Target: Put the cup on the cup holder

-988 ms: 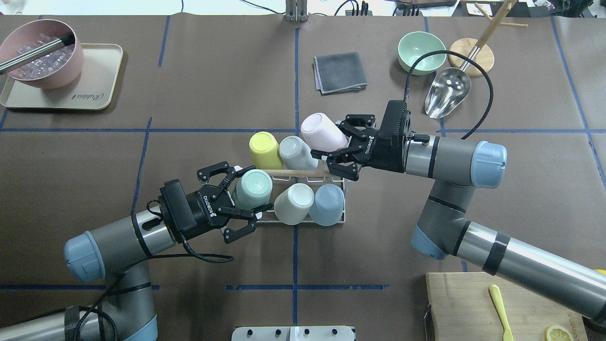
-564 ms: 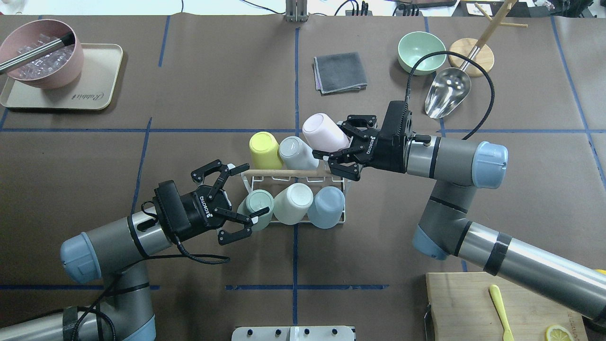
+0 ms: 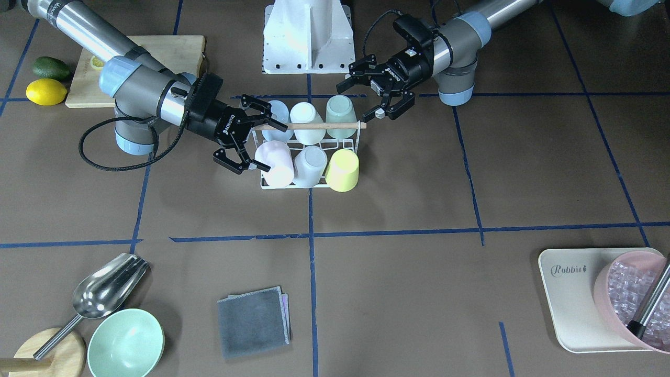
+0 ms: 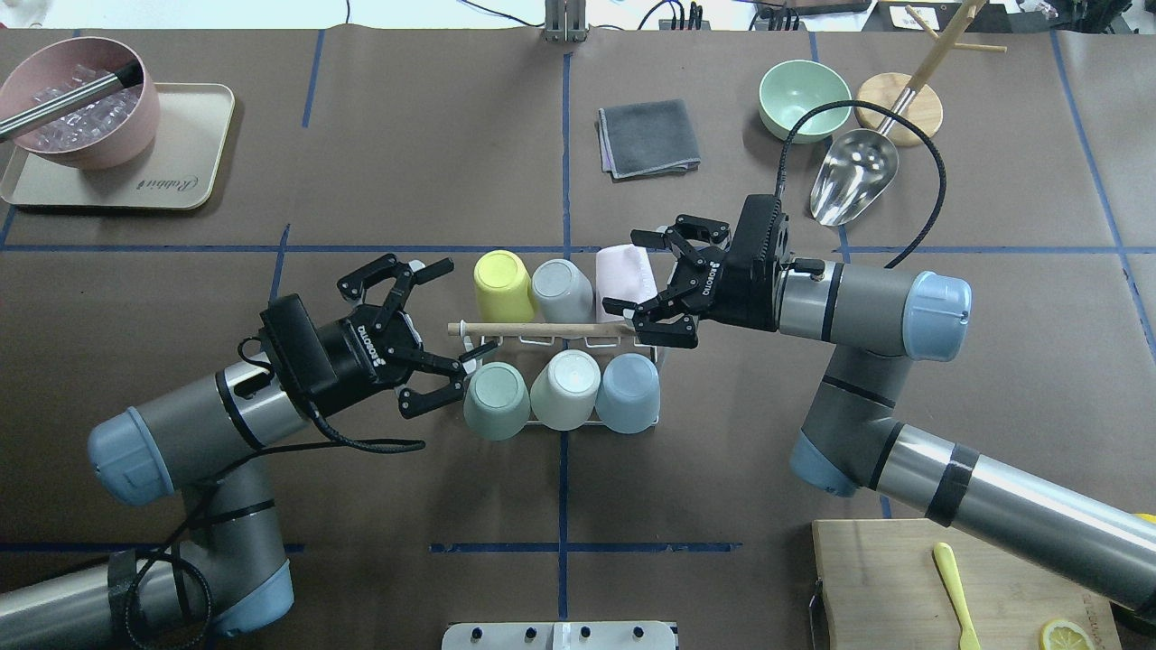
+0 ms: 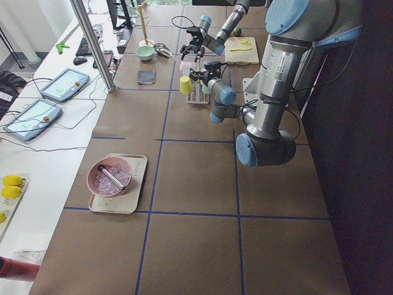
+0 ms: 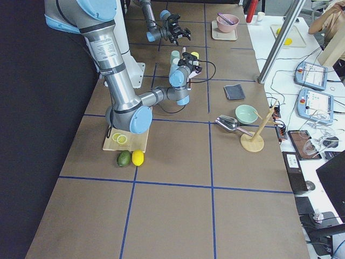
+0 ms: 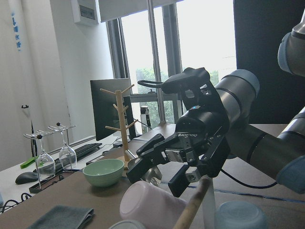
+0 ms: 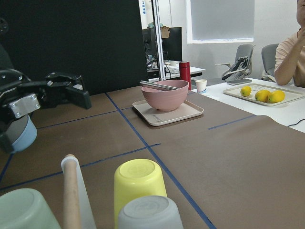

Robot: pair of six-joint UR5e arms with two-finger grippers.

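Observation:
The white wire cup holder [image 4: 652,417] with a wooden rod [image 4: 542,330] stands mid-table and carries several upturned cups. The yellow cup [image 4: 499,275], grey cup [image 4: 562,291] and pink cup [image 4: 625,262] are on the far row. The mint cup [image 4: 495,400], white cup [image 4: 564,390] and blue cup [image 4: 628,393] are on the near row. My right gripper [image 4: 621,275] is open, its fingers straddling the pink cup from the right. The pink cup [image 3: 275,165] rests on the rack. My left gripper [image 4: 449,327] is open and empty, just left of the rack.
A pink bowl of ice [image 4: 77,99] on a tray stands far left. A grey cloth [image 4: 648,137], mint bowl [image 4: 804,97], metal scoop [image 4: 853,185] and wooden stand [image 4: 899,108] are at the far right. A cutting board [image 4: 939,587] is near right.
My left gripper set the mint cup on the rack, let go and drew back left. My right gripper released the pink cup from a raised tilt onto the rack's far row.

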